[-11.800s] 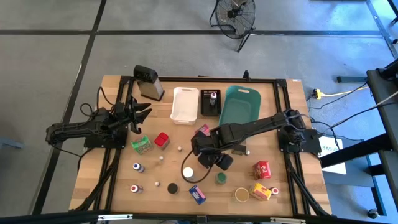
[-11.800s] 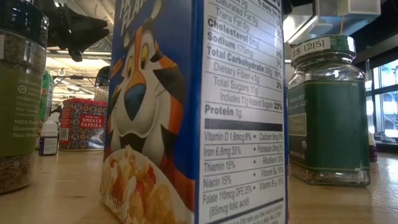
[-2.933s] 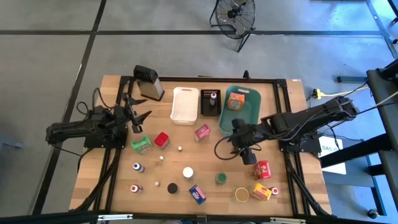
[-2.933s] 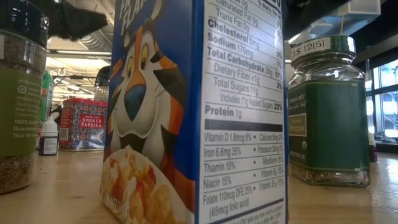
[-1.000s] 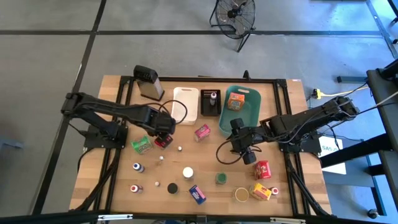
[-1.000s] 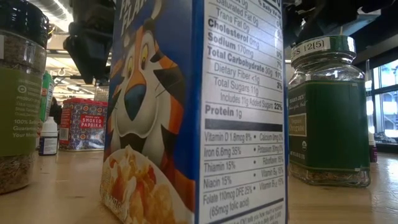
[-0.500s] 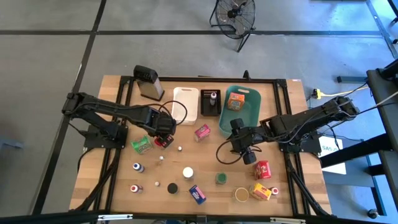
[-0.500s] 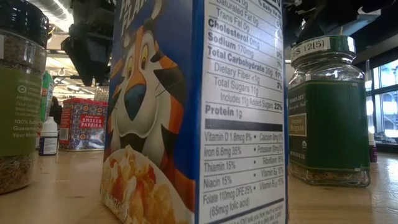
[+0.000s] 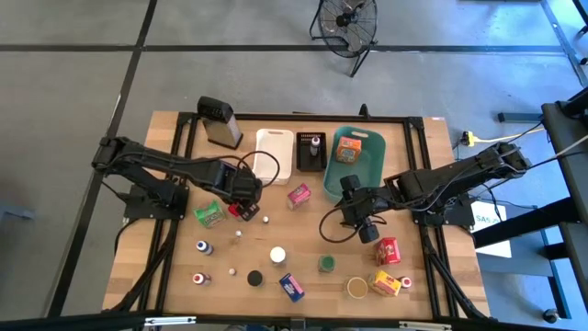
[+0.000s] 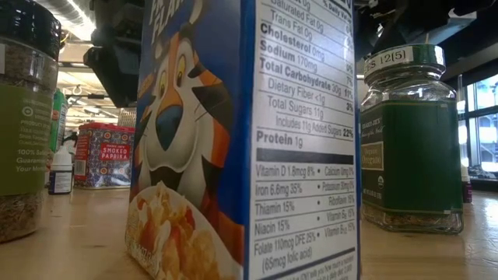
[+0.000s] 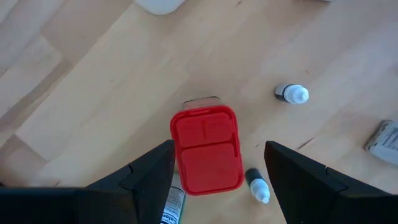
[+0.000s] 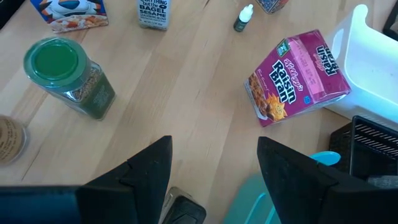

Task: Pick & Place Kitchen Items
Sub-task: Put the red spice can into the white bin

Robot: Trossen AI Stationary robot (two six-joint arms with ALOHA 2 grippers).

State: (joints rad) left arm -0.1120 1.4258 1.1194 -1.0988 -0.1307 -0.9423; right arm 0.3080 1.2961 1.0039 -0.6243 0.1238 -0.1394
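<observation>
**Left claw poised over the red-lidded tin, grasp not yet made**

The left gripper [image 11: 217, 168] hangs directly above the small red-lidded rectangular tin [image 11: 207, 148], its two dark fingers spread wide, one on each side of the lid and clear of it. In the high view that left gripper [image 9: 241, 195] sits just at 3 o'clock of the green packet [image 9: 209, 214], and the tin [image 9: 241, 211] is largely hidden beneath it, near the centre-left of the wooden table [image 9: 165, 267]. Two small white-capped dropper bottles [image 11: 292, 94] lie close by the tin.

The step in hand looks like the approach to a pick. Next, by my reading, the claw must drop straight down until the fingers bracket the tin's sides, then close. The nearer dropper bottle could be nudged by a finger.

The right gripper [image 9: 354, 210] waits at 6 o'clock of the teal plastic basket [image 9: 367, 152], which already holds an orange box [image 9: 346, 149]; its fingers stand apart and hold nothing, with the pink raisin-bran box [image 12: 298, 74] ahead of them.
</observation>
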